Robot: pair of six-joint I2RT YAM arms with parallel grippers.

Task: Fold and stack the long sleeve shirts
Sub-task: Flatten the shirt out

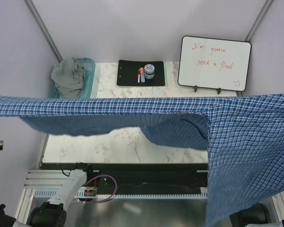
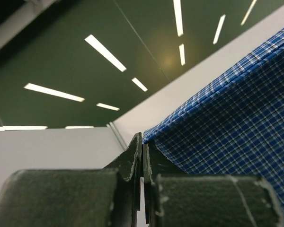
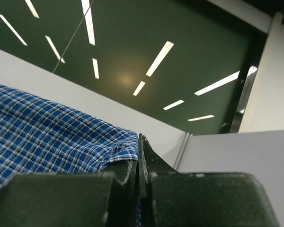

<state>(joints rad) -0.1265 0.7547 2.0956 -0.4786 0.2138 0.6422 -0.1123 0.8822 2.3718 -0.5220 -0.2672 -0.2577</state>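
Checked shirt (image 1: 132,113) hangs spread, our left hand (image 2: 142,150) and right hand (image 3: 139,150) both pinching it. Next, we should lay it flat.

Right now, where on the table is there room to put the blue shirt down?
The front of the table looks bare, from the near edge up to where the blue shirt hides it. The back row is crowded: tub with a grey shirt on the left, black board in the middle, whiteboard on the right.
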